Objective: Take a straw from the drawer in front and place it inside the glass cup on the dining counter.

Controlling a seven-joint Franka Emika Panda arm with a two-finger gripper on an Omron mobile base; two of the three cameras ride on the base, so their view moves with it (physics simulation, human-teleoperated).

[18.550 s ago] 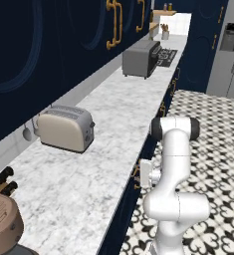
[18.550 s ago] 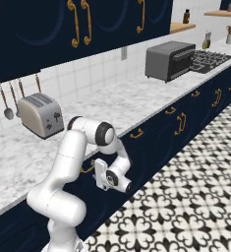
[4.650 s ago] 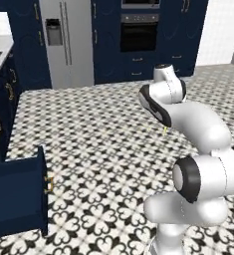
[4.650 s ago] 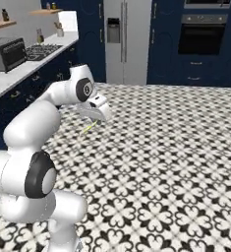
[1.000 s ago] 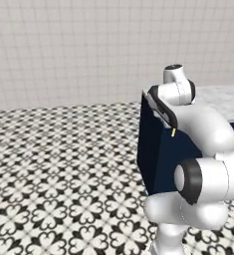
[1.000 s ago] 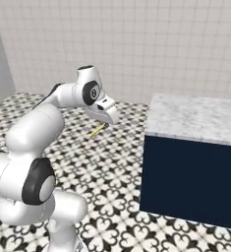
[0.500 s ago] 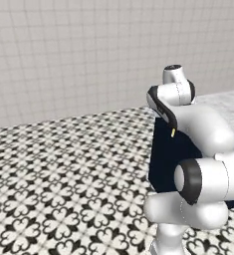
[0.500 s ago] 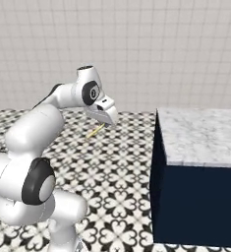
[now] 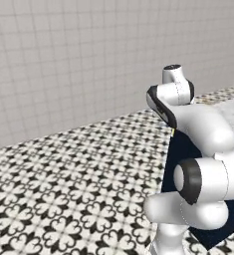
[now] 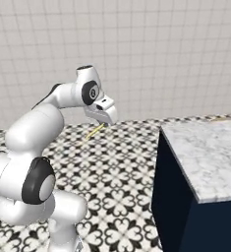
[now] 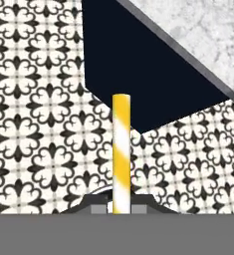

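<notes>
Far left: just patterned black-and-white tile floor [image 9: 63, 199] and a pale tiled wall [image 9: 63, 60] behind it. Nothing on the floor between me and the wall, no obstacle on that side.

Moving right, my arm folds up and over, and my gripper [image 10: 103, 123] hangs out front in the right base view, pinched shut on the thin yellow-and-white striped straw [image 10: 94, 132]. Straw pokes down and fwd from the fingers at a slant. In the hand view it runs straight up the middle from between the tips [image 11: 121, 149], so the hold looks centred and the free end leads. I reckon that's why I carry it lengthwise like this: the far end has to go into a cup mouth first, and a tight pinch near one end leaves plenty of length free.

Right again: the long white-grey marble surface on its navy-blue base [image 10: 210, 157], i.e. the dining counter. Its near corner and dark side panel face me; in the left base view the navy side sits just behind my arm [image 9: 180, 154]. Straw is off the corner, over floor, not yet over the marble.

The cup isn't in what I can see of the top, so can't say how far along it stands. What stands in the way, by my judgement: that corner and edge. The straw tip must clear the marble top before I swing across.
</notes>
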